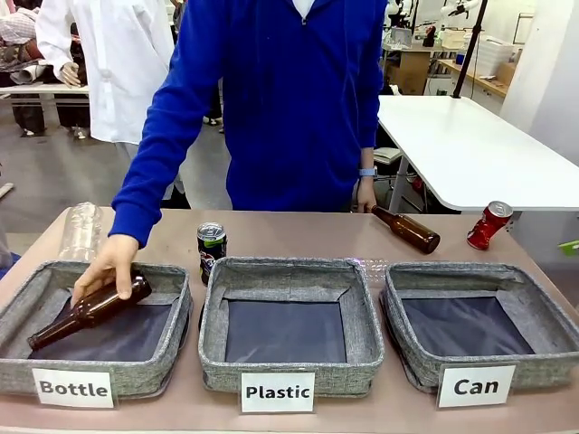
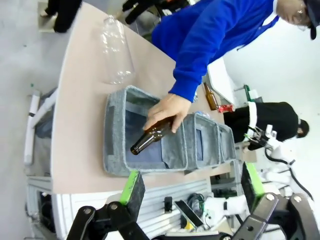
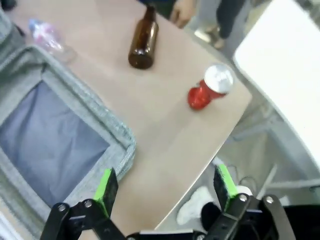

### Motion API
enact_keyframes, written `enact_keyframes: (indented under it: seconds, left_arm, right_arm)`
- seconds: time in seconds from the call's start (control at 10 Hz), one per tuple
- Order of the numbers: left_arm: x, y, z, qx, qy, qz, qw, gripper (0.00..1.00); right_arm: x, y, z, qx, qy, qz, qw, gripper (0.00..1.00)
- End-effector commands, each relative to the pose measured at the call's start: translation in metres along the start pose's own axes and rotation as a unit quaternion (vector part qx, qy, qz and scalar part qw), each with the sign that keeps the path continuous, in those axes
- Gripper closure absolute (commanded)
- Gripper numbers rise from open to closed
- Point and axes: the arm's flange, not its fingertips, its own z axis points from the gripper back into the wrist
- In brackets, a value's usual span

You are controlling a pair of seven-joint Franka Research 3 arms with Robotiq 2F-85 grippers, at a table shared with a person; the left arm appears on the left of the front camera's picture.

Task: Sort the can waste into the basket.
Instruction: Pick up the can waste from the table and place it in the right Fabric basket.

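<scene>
Where bare, tan tabletop (image 1: 298,240), red can (image 1: 489,224); beyond, perhaps a workshop.

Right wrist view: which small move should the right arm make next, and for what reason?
Probably move the right gripper forward until it is over the crushed red can. Its jaws stand open and hold nothing. The can lies untouched on the table, past the Can basket and near the table's corner, and the basket holds nothing yet.
</scene>
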Motion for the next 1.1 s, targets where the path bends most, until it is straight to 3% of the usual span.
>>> enact_keyframes:
  seconds: [0.0,0.3,0.5,0.7,0.8,1.0]
  left_arm:
    - [-0.001,0.000,-0.011,-0.005,0.018,-0.003,1.000,0.00]
    - [-0.008,-0.010,-0.041,-0.035,0.050,-0.014,0.998,0.00]
    - [-0.035,-0.031,-0.085,-0.081,0.116,-0.021,0.990,0.00]
    - [-0.070,-0.043,-0.118,-0.088,0.186,-0.027,0.978,0.00]
    - [-0.086,-0.049,-0.133,-0.082,0.223,-0.038,0.971,0.00]
    - [-0.120,-0.058,-0.153,-0.061,0.251,-0.045,0.965,0.00]
  right_arm:
    - [-0.011,-0.023,-0.048,-0.013,-0.084,0.033,0.996,0.00]
    - [-0.022,-0.040,-0.094,-0.018,-0.108,0.022,0.994,0.00]
    - [-0.031,-0.058,-0.115,-0.022,-0.115,-0.017,0.993,0.00]
    - [-0.040,-0.066,-0.099,-0.050,-0.108,-0.084,0.989,0.00]
    - [-0.040,-0.048,-0.095,-0.011,-0.099,-0.025,0.995,0.00]
    - [-0.040,-0.048,-0.095,-0.011,-0.099,-0.025,0.995,0.00]
